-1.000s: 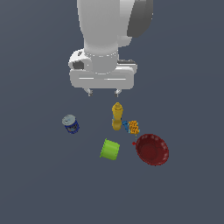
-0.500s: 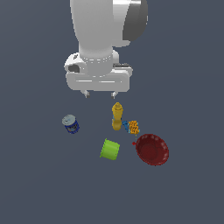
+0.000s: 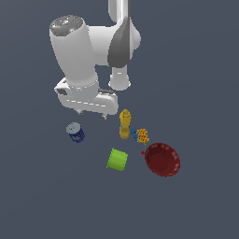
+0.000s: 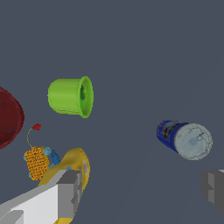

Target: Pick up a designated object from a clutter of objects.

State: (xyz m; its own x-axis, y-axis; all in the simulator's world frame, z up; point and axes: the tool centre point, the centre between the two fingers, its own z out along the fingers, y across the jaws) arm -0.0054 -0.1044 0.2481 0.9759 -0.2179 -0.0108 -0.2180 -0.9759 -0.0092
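Above the worktop [image 3: 205, 70], the arm's claw [image 4: 142, 190] hangs empty, its 2 fingers [image 4: 70, 192] spread apart. Then come the dark red bowl [image 3: 162, 159], yellow bottle [image 3: 124, 124] and lime-green cup [image 3: 117, 159]. The blue can [image 3: 75, 132] stands alone, apart, at the exterior view's left.

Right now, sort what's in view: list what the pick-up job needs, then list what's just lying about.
Needed for the job:
- blue can, standing apart at the exterior view's left
- gripper, open, holding nothing

Just lying about:
- yellow bottle, upright
- lime-green cup, on its side
- dark red bowl
- small orange-and-blue box, beside the bottle
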